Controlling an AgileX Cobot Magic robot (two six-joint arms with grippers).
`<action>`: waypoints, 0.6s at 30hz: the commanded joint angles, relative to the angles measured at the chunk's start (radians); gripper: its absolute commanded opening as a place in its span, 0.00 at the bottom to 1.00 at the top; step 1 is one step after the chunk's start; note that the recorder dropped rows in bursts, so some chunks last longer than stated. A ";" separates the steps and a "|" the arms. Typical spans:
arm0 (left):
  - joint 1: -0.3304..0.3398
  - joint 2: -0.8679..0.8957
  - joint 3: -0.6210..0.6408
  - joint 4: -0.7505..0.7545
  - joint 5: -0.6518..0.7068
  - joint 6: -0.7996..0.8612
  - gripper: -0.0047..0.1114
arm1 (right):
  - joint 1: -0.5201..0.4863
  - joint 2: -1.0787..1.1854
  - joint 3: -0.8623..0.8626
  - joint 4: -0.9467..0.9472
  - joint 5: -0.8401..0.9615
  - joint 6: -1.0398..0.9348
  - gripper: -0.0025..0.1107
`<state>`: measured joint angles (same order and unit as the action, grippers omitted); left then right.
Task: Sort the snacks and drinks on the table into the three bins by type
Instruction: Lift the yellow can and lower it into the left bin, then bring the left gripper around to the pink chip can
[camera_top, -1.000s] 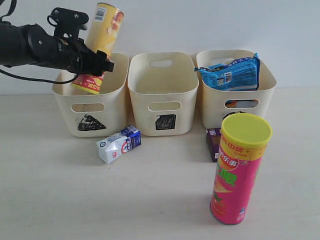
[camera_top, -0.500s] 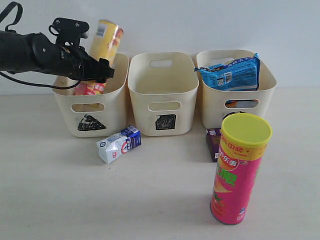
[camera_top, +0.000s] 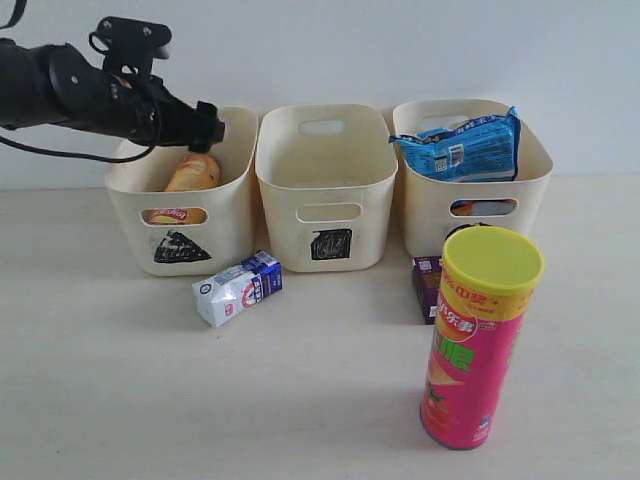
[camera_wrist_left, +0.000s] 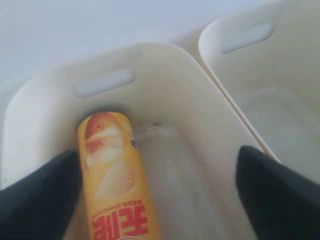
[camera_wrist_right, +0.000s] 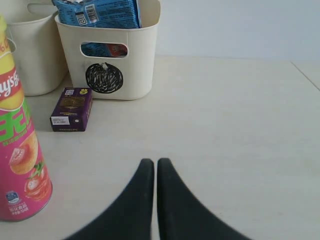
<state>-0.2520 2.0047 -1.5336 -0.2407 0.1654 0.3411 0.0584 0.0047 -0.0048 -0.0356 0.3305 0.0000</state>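
- While the left gripper (camera_top: 208, 125) is held wide above the triangle bin (camera_top: 236, 205), the yellow can (camera_top: 193, 172) is seen lying inside.
- The upright pink can (camera_top: 478, 340) is judged nearer the closed right gripper (camera_wrist_right: 155, 172).

Black triangle (camera_top: 183, 246), square (camera_top: 330, 244) and circle (camera_wrist_right: 104, 78) mark the bins (camera_top: 320, 170); the pink can (camera_top: 475, 350) reads Lay's.

My bulky matte-black left arm (camera_top: 60, 90) has a thin black cable (camera_top: 80, 158) at six o'clock; my right gripper (camera_wrist_right: 155, 161) has black, tapered fingers (camera_wrist_right: 144, 187).
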 joint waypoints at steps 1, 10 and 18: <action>0.003 -0.083 -0.007 -0.006 0.092 -0.003 0.40 | -0.008 -0.005 0.005 0.000 -0.009 0.000 0.02; -0.001 -0.287 0.104 -0.006 0.170 0.047 0.08 | -0.008 -0.005 0.005 0.000 -0.009 0.000 0.02; -0.027 -0.476 0.372 -0.014 0.020 0.072 0.08 | -0.008 -0.005 0.005 0.000 -0.009 0.000 0.02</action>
<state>-0.2579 1.5824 -1.2345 -0.2428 0.2511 0.3927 0.0584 0.0047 -0.0048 -0.0356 0.3305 0.0000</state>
